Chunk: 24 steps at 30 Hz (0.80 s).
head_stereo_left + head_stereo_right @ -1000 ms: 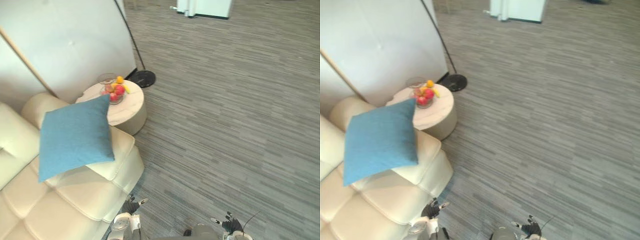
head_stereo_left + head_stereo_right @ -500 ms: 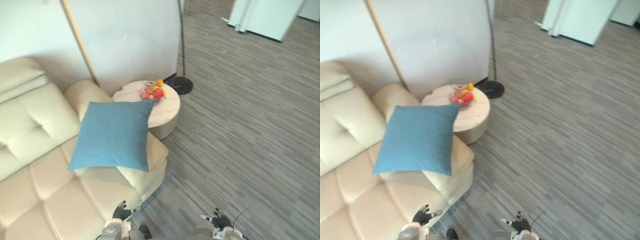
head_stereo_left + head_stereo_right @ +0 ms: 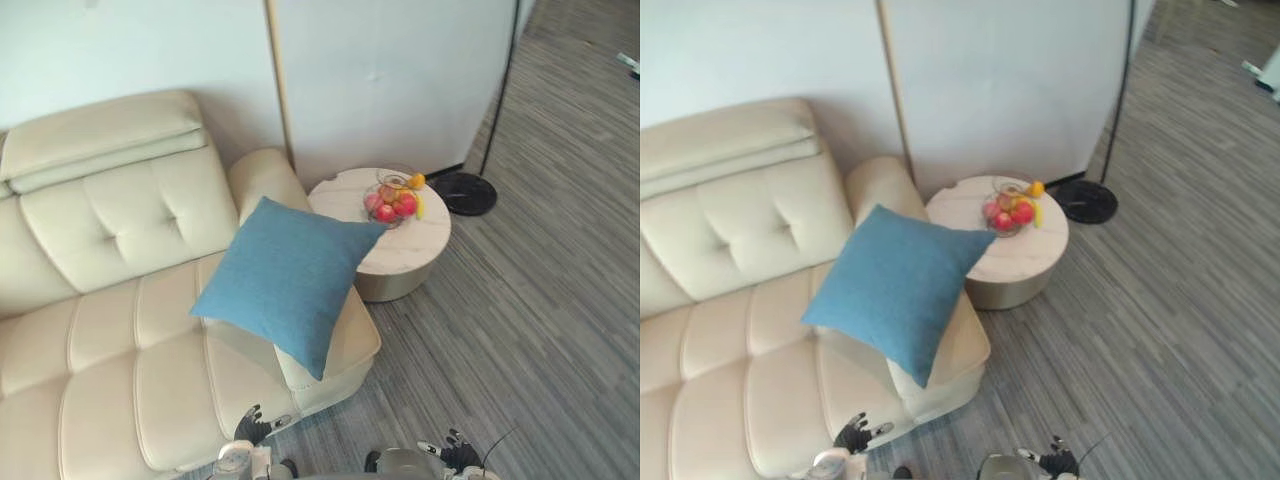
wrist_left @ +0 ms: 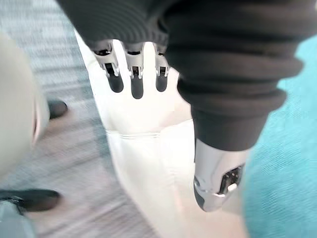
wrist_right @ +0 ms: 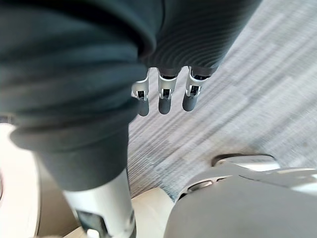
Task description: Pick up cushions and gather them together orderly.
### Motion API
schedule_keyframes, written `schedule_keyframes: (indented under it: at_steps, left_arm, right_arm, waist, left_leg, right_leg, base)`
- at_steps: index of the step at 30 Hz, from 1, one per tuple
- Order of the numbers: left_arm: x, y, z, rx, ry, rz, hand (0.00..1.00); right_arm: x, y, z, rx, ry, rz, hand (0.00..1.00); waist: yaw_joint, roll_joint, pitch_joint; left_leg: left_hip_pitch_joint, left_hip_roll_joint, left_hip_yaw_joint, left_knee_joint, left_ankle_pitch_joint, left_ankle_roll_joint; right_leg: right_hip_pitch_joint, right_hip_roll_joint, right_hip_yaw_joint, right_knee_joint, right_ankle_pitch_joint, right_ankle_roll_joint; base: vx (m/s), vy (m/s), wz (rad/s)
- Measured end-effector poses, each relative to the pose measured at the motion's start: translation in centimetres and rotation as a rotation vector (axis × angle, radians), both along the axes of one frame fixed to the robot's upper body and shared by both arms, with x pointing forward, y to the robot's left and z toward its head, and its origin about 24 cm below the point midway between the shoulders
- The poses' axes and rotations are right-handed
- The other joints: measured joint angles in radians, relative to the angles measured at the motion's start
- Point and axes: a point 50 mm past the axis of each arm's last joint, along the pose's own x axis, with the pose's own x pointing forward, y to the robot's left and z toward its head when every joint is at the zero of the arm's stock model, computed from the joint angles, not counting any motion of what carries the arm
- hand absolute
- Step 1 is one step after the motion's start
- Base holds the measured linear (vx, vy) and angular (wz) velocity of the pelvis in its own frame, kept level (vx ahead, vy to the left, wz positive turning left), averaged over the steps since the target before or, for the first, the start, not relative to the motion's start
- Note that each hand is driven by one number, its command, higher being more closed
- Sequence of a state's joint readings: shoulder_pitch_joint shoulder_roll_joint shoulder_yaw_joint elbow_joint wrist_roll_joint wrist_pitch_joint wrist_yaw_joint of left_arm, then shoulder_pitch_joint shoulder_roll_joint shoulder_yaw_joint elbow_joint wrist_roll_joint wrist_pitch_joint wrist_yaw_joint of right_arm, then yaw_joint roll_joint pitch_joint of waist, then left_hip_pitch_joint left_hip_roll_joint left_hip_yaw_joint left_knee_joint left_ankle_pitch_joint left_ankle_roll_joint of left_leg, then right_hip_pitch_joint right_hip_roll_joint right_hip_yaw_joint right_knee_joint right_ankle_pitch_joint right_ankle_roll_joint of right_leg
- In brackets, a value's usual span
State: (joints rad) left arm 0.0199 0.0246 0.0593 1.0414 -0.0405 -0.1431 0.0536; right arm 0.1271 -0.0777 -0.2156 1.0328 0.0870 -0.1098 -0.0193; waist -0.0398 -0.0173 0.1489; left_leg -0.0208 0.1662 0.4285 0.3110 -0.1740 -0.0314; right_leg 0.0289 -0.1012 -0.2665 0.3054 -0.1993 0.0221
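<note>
A blue square cushion [image 3: 287,280] leans tilted on the right end of the cream sofa [image 3: 110,300], over its armrest; it also shows as a teal patch [image 4: 282,168] past my left hand. My left hand [image 3: 255,428] hangs low by the sofa's front corner, fingers [image 4: 133,79] straight and holding nothing. Low over the carpet, my right hand [image 3: 452,455] is likewise relaxed, its fingers [image 5: 166,96] straight and empty. Both hands are well below and apart from the cushion.
A round white side table [image 3: 405,250] with a glass bowl of fruit [image 3: 393,203] stands right of the sofa. A floor lamp's black base [image 3: 467,192] and pole sit behind it by the white wall panel. Grey carpet [image 3: 540,330] spreads to the right.
The whole picture has swung left: the sofa's back and seats have come into view and the cushion now sits near the centre. Cushion, table and hands look unmoved themselves.
</note>
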Motion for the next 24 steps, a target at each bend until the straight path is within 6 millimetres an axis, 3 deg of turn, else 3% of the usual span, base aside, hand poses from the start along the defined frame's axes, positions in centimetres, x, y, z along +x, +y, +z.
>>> schedule_keyframes:
  at_steps: [3,6,13,15,17,20,24]
  left_arm:
    - [0.0,0.2,0.0,0.009,0.005,-0.008,0.0]
    - [-0.6,1.0,-0.2,0.036,0.027,-0.025,0.0]
    - [-2.2,1.3,-0.7,0.062,0.083,-0.079,0.0]
    - [-2.5,1.3,-0.8,0.068,0.094,-0.087,0.0]
    - [-2.7,1.5,-0.8,0.075,0.097,-0.084,0.0]
    - [-2.8,1.9,-0.7,0.088,0.088,-0.076,0.0]
    - [-2.5,4.7,0.1,0.161,0.052,-0.02,0.0]
  right_arm:
    - [0.0,-0.1,0.0,-0.002,0.001,-0.004,0.0]
    - [-0.2,0.0,-0.1,0.002,0.008,0.0,0.0]
    - [0.5,-0.7,0.3,-0.024,-0.012,0.015,0.0]
    - [1.7,-0.7,1.0,-0.028,-0.081,-0.003,0.0]
    - [4.6,-0.2,2.8,-0.033,-0.234,-0.002,0.0]
    - [7.0,-0.4,5.1,-0.065,-0.389,0.018,0.0]
    - [9.4,-0.8,7.6,-0.098,-0.545,0.026,0.0]
  waist:
    - [0.02,-0.003,-0.019]
    - [0.02,-0.011,-0.028]
    - [0.012,0.031,-0.055]
    - [0.007,0.03,-0.058]
    - [-0.001,0.031,-0.059]
    - [-0.008,0.028,-0.066]
    - [-0.007,0.006,-0.074]
  left_leg:
    - [-0.017,-0.018,0.012,-0.016,-0.009,-0.007]
    - [-0.008,-0.059,-0.047,-0.074,0.036,-0.012]
    - [0.087,-0.113,-0.084,-0.364,0.193,-0.018]
    - [0.093,-0.113,-0.083,-0.381,0.202,-0.02]
    - [0.092,-0.112,-0.082,-0.384,0.202,-0.02]
    - [0.092,-0.114,-0.082,-0.397,0.202,-0.02]
    - [0.09,-0.118,-0.083,-0.413,0.203,-0.021]
  right_leg:
    - [-0.008,0.002,0.03,-0.039,-0.014,0.011]
    - [-0.009,-0.006,0.036,-0.071,-0.003,0.016]
    - [-0.031,0.001,0.038,-0.1,0.022,0.013]
    - [-0.038,0.007,0.046,-0.1,0.022,0.013]
    - [-0.047,0.012,0.06,-0.1,0.02,0.018]
    - [-0.054,0.012,0.064,-0.1,0.02,0.018]
    - [-0.062,0.013,0.065,-0.104,0.024,0.011]
  base:
    - [0.03,0.052,0.12]
    - [-0.02,0.021,0.1]
    - [-0.05,-0.021,0.01]
    - [-0.03,-0.022,-0.13]
    - [-0.02,-0.016,-0.18]
    - [0.01,-0.001,-0.04]
    - [0.06,-0.003,-0.01]
